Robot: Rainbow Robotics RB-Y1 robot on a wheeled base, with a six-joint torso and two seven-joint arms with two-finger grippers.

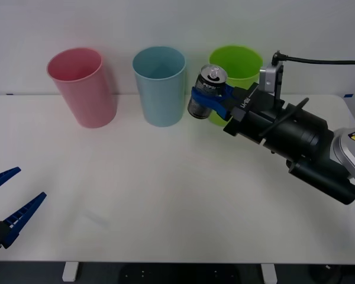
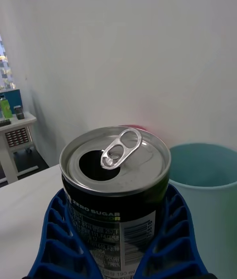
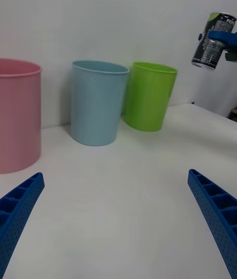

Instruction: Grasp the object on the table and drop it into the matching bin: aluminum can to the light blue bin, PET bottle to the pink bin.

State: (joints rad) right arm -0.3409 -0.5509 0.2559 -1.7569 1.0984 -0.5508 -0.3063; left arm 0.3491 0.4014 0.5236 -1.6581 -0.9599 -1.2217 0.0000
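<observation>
My right gripper point(image 1: 208, 97) is shut on the aluminum can point(image 1: 207, 90), held upright above the table point(image 1: 165, 195) just right of the light blue bin point(image 1: 160, 86). In the right wrist view the can point(image 2: 114, 195) sits between both blue fingers point(image 2: 170, 239), its silver top open with the pull tab up, and the light blue bin's rim point(image 2: 202, 165) lies just past it. The pink bin point(image 1: 83, 87) stands at the far left. My left gripper point(image 1: 6, 207) rests open near the table's front left edge. From the left wrist the can point(image 3: 213, 40) hangs high above the table.
A lime green bin point(image 1: 239, 68) stands behind the right gripper, right of the light blue bin; it is also in the left wrist view point(image 3: 149, 95). The three bins line the table's far edge by a white wall.
</observation>
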